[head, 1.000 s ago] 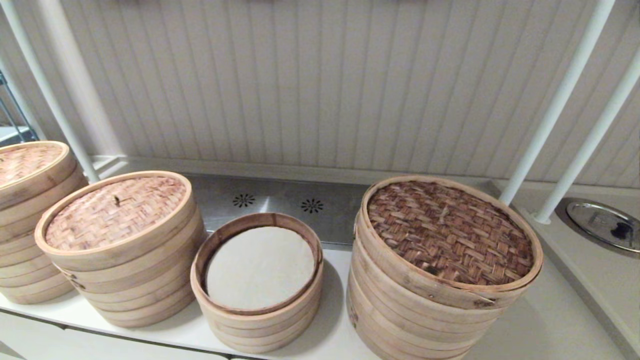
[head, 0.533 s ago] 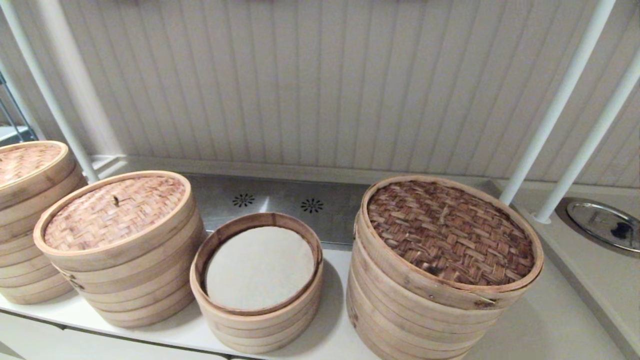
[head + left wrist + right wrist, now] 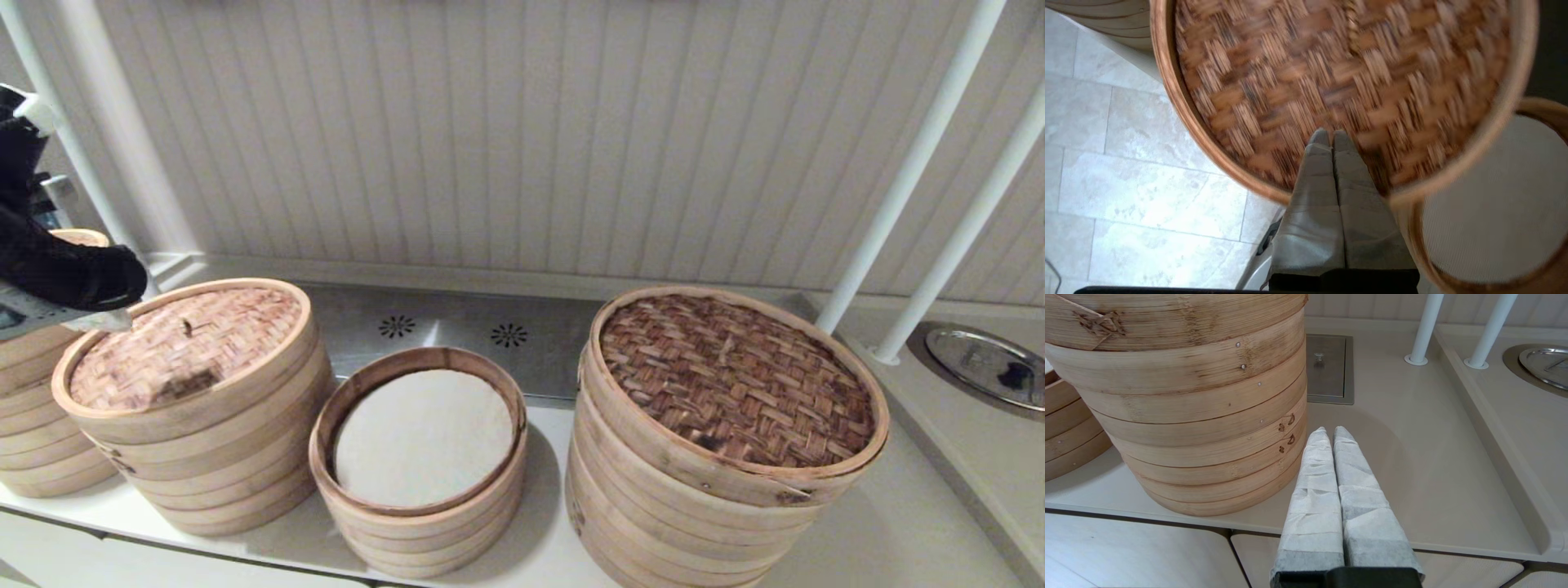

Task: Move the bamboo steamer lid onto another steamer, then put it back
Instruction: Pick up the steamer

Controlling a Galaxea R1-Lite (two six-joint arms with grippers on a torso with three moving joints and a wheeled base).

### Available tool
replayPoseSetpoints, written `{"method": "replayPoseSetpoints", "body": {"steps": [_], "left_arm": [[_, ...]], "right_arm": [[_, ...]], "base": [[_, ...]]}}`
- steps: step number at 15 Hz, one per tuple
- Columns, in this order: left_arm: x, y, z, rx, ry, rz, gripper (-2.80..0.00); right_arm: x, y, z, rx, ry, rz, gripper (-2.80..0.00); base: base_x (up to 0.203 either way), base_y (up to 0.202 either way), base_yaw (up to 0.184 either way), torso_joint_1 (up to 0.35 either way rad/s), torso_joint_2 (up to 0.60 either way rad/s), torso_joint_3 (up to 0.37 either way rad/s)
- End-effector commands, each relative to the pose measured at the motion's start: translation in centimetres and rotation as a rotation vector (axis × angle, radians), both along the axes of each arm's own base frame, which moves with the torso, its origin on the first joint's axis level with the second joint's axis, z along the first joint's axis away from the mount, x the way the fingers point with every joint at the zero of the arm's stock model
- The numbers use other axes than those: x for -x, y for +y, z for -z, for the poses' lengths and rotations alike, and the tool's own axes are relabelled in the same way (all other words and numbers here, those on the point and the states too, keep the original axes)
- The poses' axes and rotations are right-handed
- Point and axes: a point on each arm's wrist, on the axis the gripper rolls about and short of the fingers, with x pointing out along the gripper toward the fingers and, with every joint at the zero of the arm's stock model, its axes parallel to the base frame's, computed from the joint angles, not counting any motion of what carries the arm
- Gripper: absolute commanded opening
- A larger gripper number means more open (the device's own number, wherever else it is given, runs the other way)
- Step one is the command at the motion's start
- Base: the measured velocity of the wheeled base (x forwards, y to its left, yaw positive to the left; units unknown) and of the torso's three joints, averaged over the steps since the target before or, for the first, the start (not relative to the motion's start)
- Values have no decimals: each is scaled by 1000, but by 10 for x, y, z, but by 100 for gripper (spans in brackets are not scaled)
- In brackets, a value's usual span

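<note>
Left gripper [image 3: 1327,136] had its jaws pressed together, empty, above the near-left edge of the bamboo steamer lid [image 3: 186,345], which sat on its stack left of the open short steamer [image 3: 418,498]; right gripper [image 3: 1329,433] likewise closed, low by the counter edge [image 3: 1412,522].

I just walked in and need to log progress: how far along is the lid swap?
Nothing is done: the pinkish-tan woven bamboo lid sits on its tall stack. In hand: the left gripper, shut, is above it. Left: lift it onto the short cloth-lined steamer, then return it.
</note>
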Motion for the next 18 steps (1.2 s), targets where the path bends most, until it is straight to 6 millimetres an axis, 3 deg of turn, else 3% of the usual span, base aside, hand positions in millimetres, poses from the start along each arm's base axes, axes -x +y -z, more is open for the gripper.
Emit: {"method": "replayPoseSetpoints", "body": {"steps": [1,10,15,18], "left_arm": [[-24,4,21,3,68,-26,0],[-51,7,41,32,95,-47,0],[-71,10,43,36,34,-68,0],[-73,10,36,28,6,-64,0]], "right_arm": [[0,0,0,0,1,-1,-280],[0,0,0,1,1,-2,-280],[0,0,0,1,1,-2,-280],[0,0,0,1,0,-2,-280]], "base": [[0,0,0,0,0,0],[0,0,0,0,0,0],[0,0,0,0,0,0],[0,0,0,0,0,0]]}}
